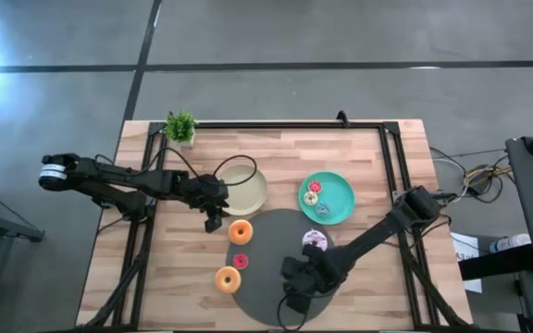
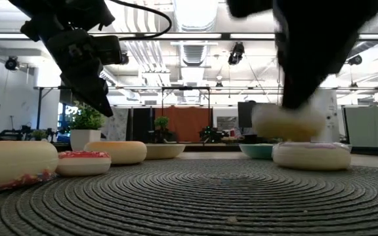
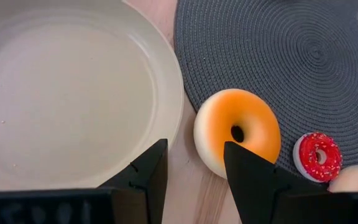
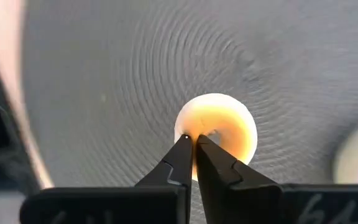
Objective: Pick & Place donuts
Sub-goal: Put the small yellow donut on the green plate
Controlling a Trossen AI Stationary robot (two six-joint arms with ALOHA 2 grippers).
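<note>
- Currently right end effector point(image 4: 193, 138) is pinched on a cream donut point(image 4: 219, 134), lifted above the mat point(image 1: 276, 277).
- Left end effector point(image 3: 194, 165) is open, empty, over the cream plate's point(image 3: 67, 93) edge beside an orange donut point(image 3: 238, 130).
- Three donuts lie on the teal plate point(image 1: 340, 199).

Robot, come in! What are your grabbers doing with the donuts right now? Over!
Right gripper shut on cream donut above grey mat. Left gripper open, between cream plate and orange donut. Nothing blocking.
</note>
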